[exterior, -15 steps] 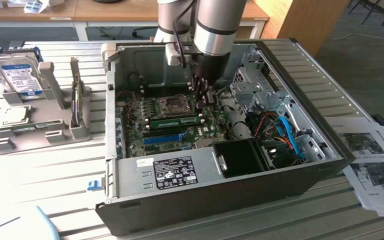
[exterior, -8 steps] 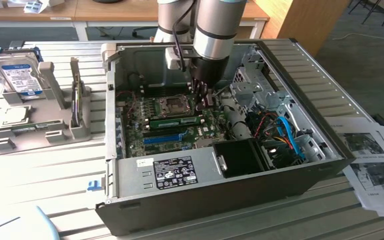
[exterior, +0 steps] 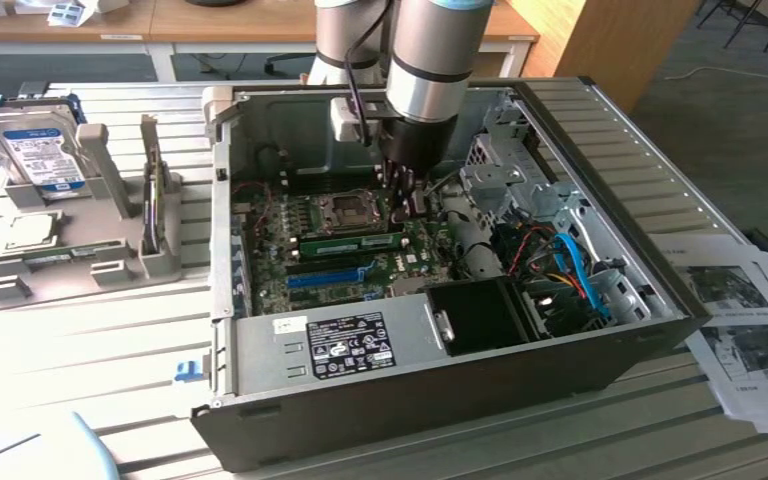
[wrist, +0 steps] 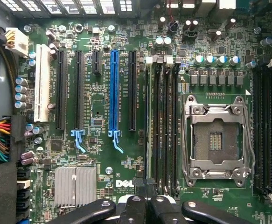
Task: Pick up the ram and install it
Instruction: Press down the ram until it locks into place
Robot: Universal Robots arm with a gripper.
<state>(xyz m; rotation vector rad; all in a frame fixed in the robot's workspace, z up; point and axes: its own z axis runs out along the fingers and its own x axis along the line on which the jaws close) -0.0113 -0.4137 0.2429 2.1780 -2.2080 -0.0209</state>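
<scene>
Seemingly slatted grey table [exterior: 77, 340], workshop.

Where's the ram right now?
In the exterior view, the ram sits on edge on the motherboard, between the CPU socket and the blue slot.

Pincer [exterior: 404, 190] closed, above the motherboard [exterior: 357, 250], ram [exterior: 351, 242] seated

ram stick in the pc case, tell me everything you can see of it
The ram is a long, thin green circuit-board stick standing on edge on the motherboard, beside the CPU socket. The gripper hangs over its end toward the exterior view's right; whether they touch is unclear.
</scene>
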